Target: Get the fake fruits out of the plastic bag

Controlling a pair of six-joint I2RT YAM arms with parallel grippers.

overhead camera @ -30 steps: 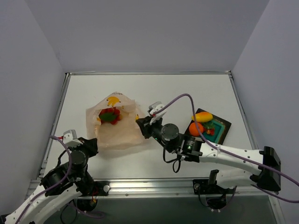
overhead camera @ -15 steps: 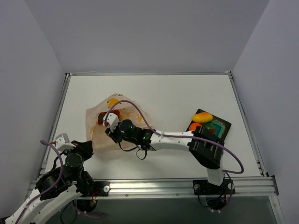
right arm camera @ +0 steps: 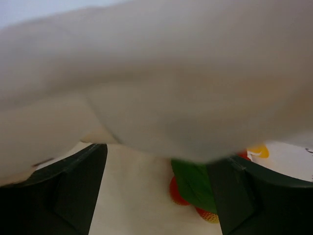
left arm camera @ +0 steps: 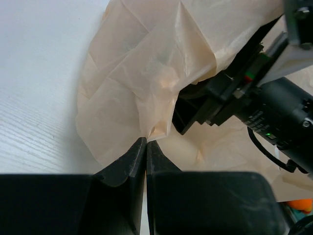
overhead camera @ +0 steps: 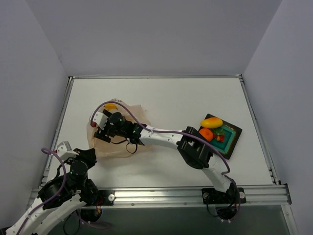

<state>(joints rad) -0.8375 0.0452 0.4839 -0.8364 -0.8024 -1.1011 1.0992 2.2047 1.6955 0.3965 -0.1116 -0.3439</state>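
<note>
**Right arm has gone into the bag**

Reaching over from far right of the plastic bag (overhead camera: 117,149), the right arm now lies across it, and the right gripper (overhead camera: 100,120) sits at the bag's left end, under the top sheet. Its fingers, nearly closed a moment ago, now stand wide apart with nothing between them yet.

At the bag's near left corner, the left gripper (left arm camera: 146,142) has its fingers pressed together, and it looks like they pinch the thin edge.

I think the bag is very light, soft and crinkly. It will slide or lift if nobody holds it, so a pinch at that edge is a good spot.

A red and green fruit (right arm camera: 193,188) lies inside the bag, just ahead of the open fingers. It looks small, hard and shiny, so it may slip. Grab it across its middle.

A mango (overhead camera: 211,122) and an orange (overhead camera: 205,134) are well to the right of the bag, on the teal tray (overhead camera: 235,138).

From the top you see both arms and the tray, but not the fruit in the bag. Only the right wrist view shows that fruit. Only the left wrist view shows the pinch.
</note>
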